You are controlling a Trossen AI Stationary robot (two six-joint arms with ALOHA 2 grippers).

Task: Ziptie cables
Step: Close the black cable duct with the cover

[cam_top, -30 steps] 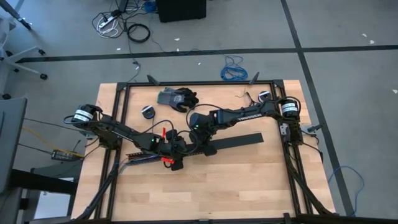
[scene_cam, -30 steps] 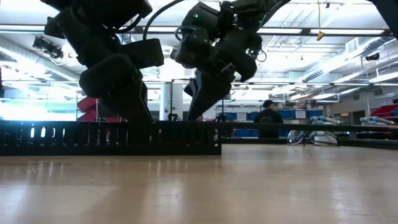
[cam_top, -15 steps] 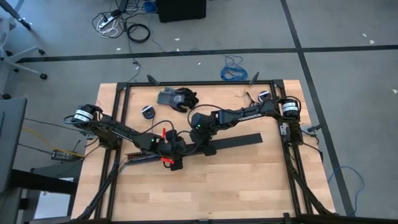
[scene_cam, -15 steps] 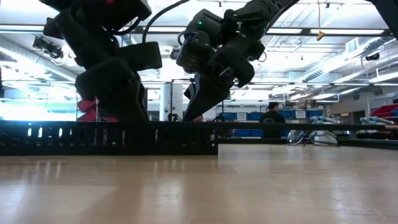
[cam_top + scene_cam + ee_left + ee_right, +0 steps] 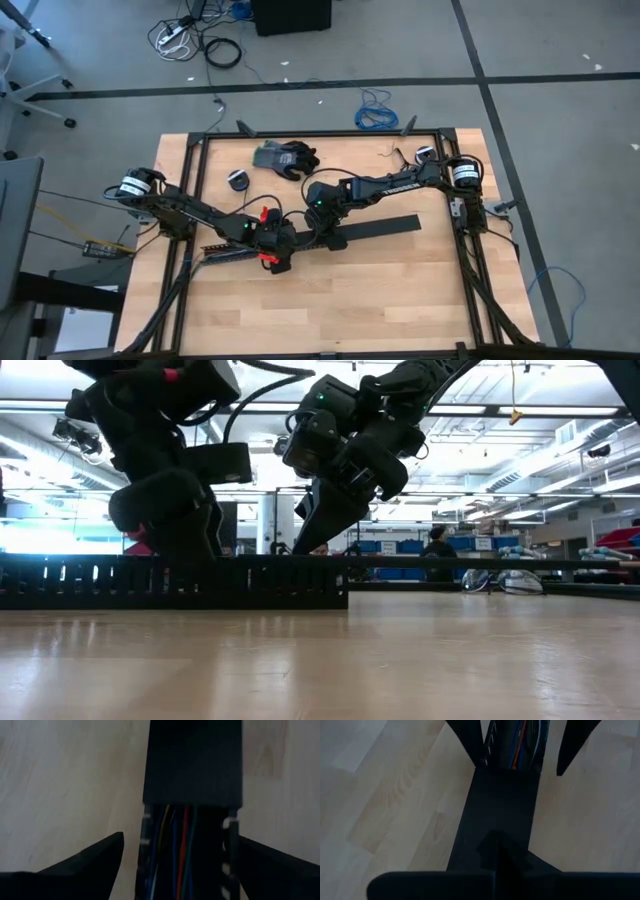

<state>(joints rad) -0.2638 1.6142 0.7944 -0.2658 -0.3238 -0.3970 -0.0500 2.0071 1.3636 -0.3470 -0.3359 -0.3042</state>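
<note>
A black slotted channel (image 5: pixel 300 240) lies slantwise on the wooden table, with the thin multicoloured cables (image 5: pixel 175 852) lying along its inside. A flat black cover (image 5: pixel 192 760) sits over the stretch toward the table's right. My left gripper (image 5: pixel 182 862) is open above the uncovered stretch, one finger on either side of the channel walls with a gap on one side only. It also shows in the high view as left gripper (image 5: pixel 278 243). My right gripper (image 5: pixel 501 852) is shut over the cover near its cable-side end, and appears as right gripper (image 5: pixel 325 235) in the high view. My right gripper's shut fingertips (image 5: pixel 495 845) come down on the top face of the black cover (image 5: pixel 492 815), near the end where the cables emerge. The fingers slant down from above and from the table's right. The cover lies flat on the channel.
A dark glove (image 5: pixel 285 157) and a small round part (image 5: pixel 238 180) lie toward the far edge, another round part (image 5: pixel 425 155) at the far right. Black frame rails (image 5: pixel 190 180) border the table. A coiled blue cable (image 5: pixel 377 110) lies on the floor beyond. Bare wood lies on the near side.
My left gripper has moved a little along the channel toward the table's left, staying open astride it. In the low view the channel's end has crept slightly leftward. My right gripper has stayed on the cover.
</note>
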